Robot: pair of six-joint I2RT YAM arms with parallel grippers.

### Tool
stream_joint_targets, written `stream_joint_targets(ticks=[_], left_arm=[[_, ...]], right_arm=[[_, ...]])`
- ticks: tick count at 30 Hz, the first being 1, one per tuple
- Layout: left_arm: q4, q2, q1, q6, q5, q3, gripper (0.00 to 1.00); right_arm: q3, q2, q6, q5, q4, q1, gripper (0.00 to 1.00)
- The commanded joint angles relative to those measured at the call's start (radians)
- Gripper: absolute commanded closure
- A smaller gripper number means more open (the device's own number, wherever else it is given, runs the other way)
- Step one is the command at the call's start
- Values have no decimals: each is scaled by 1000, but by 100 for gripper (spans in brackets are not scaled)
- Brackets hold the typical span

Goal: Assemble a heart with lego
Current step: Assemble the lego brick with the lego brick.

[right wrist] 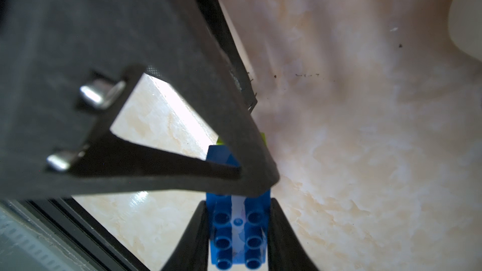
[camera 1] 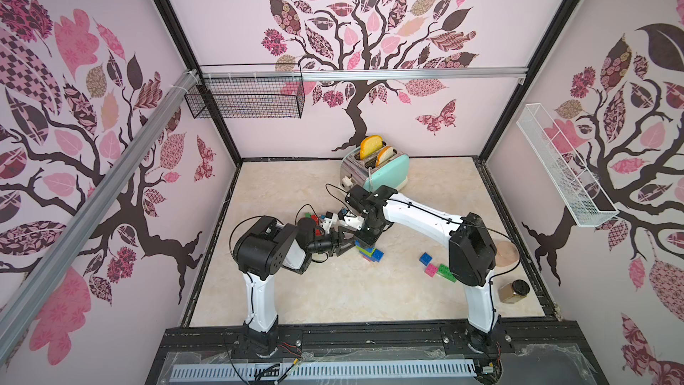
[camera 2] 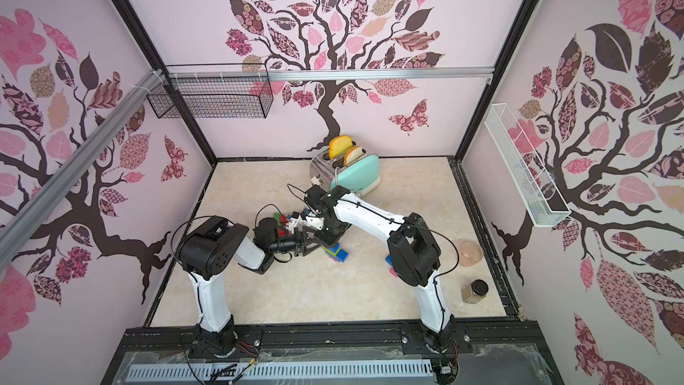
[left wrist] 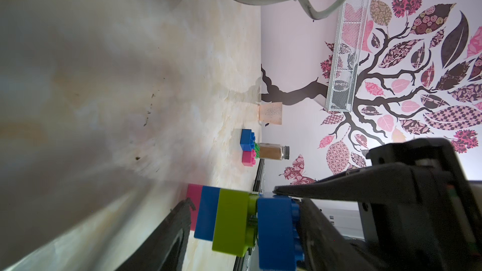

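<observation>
Off to my left, behind my left wrist, a few loose bricks (camera 1: 313,218) in red and green lie untouched on the table (camera 1: 296,290). Next comes my left gripper (camera 1: 349,241), reaching sideways at the stack (camera 1: 372,253) with its jaws apart. The left wrist view shows one finger (left wrist: 177,233) low beside the pink base brick (left wrist: 194,204); whether it presses on that brick I cannot tell. On the pink one sit a middle blue brick (left wrist: 208,215) and a lime brick (left wrist: 230,220), the lime set a little off line.

Over the stack hangs my right gripper (camera 1: 366,240), pinching the top blue brick (right wrist: 238,230) by its long sides. Lime studs show in a gap beneath it, so I judge it is placed but not pressed home. That is the step in hand: seating this brick on the heart's build. The next move calls for a straight push down from the right while the left braces the lower bricks, or the narrow tower may tip.

Further right, a spare blue brick (camera 1: 425,258), a spare pink brick (camera 1: 431,270) and a spare green brick (camera 1: 446,272) lie close together, well apart from the stack.
</observation>
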Motion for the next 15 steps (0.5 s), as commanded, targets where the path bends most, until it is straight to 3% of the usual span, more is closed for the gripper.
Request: stream_joint_targets(ticks=[1,15], left_arm=[[6,23,-11,6,18,4,32],[17,25,-19,-5,22,9,43]], right_arm=[[0,4,5,-12,51,5,78],[-18,8,13,6,83,18,79]])
